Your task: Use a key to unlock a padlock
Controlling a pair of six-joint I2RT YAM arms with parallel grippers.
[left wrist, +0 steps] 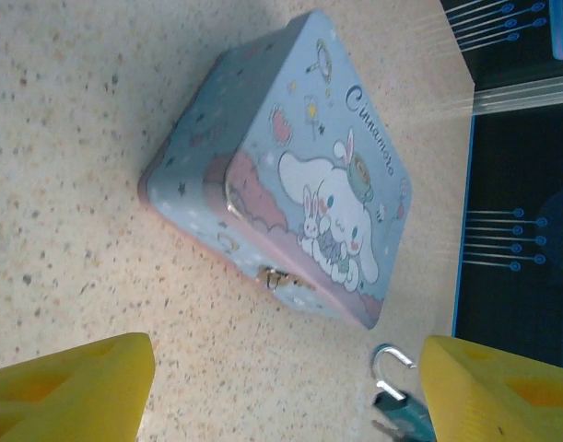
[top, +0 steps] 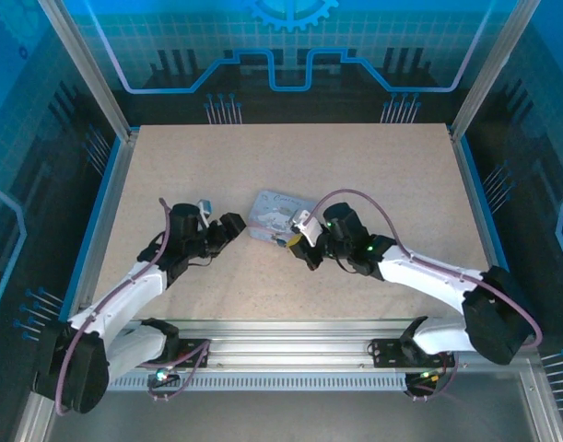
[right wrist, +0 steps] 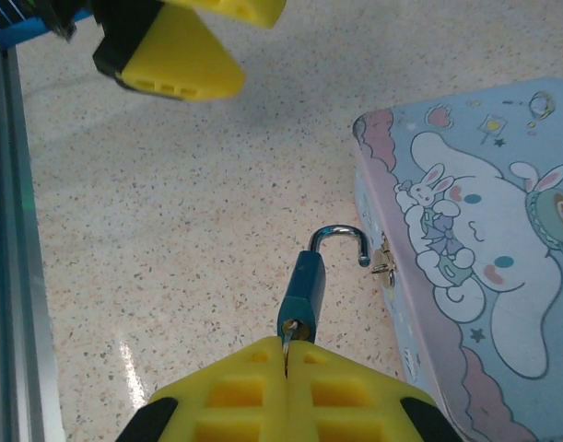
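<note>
Over the desk (top: 373, 175), near the cartoon tin (left wrist: 299, 184), the left fingers (left wrist: 78, 387) are held spread, the right fingers (right wrist: 253, 387) pressed together. From these the open-shackled padlock (right wrist: 302, 290) is hung solely by the pinched key (right wrist: 287, 345), so it could be shaken off or snagged on the tin.

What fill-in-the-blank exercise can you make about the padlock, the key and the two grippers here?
The shackle of the padlock is ___.
The right gripper is ___ on the key.
The fingers of the left gripper are coloured ___.
Missing words: open, shut, yellow.
</note>
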